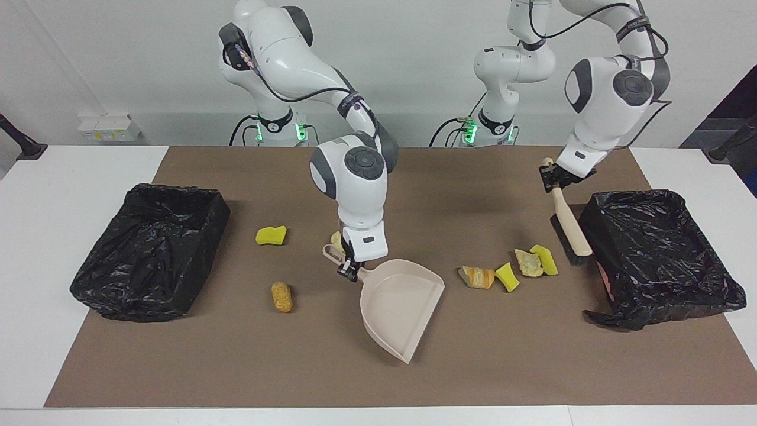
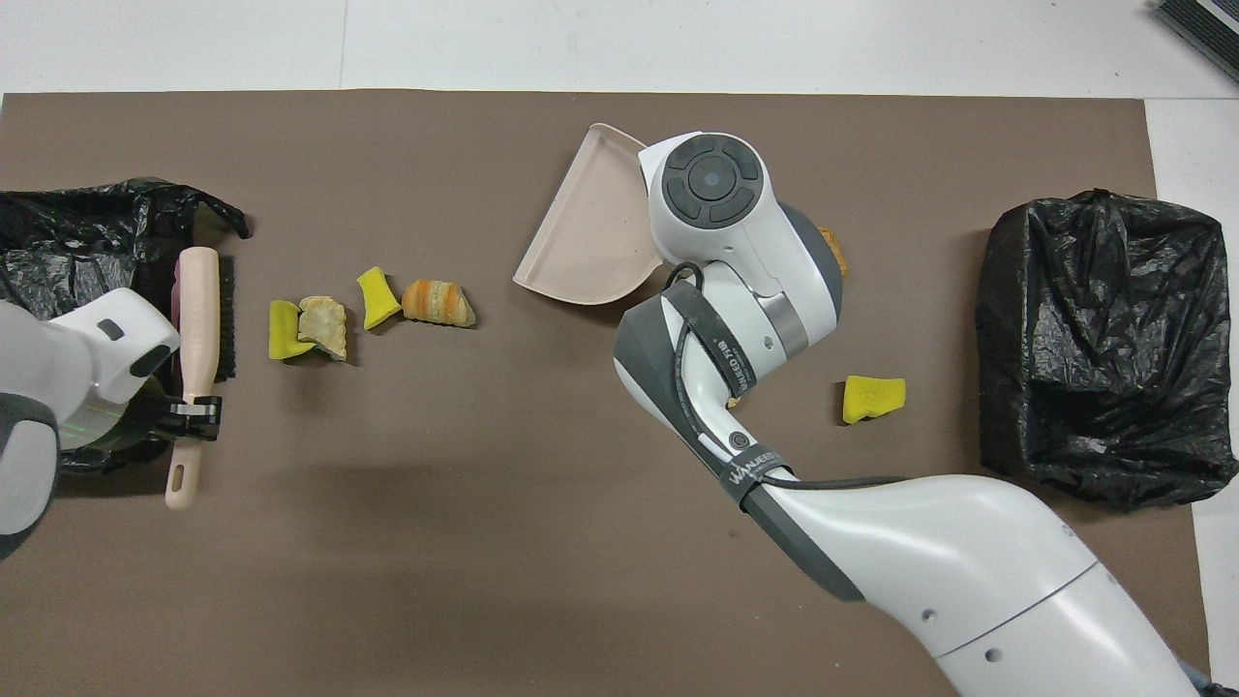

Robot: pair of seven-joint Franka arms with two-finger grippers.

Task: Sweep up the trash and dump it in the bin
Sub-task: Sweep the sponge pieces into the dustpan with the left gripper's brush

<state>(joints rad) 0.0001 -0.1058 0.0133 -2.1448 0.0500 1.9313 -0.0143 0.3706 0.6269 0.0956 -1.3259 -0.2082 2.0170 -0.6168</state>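
From the left arm's end of the counter: the left end effector (image 1: 555, 180) is clamped on the handle of the black-bristled brush (image 1: 571, 229), which hangs just beside the black-lined bin (image 1: 656, 254) there. Next, 4 scraps (image 1: 507, 273) lie in a row: 2 yellow sponge chunks, a tan lump, an orange-striped bread piece. Mid-counter, the right end effector (image 1: 348, 271) is closed on the handle of the beige dustpan (image 1: 397, 305), with another tan lump (image 1: 336, 241) beside it. Toward the other bin (image 1: 151, 248) sit a yellow sponge chunk (image 1: 271, 235) and an orange lump (image 1: 281, 296). These scraps look light and soft, likely to tumble; sweeping suits them better than pinching
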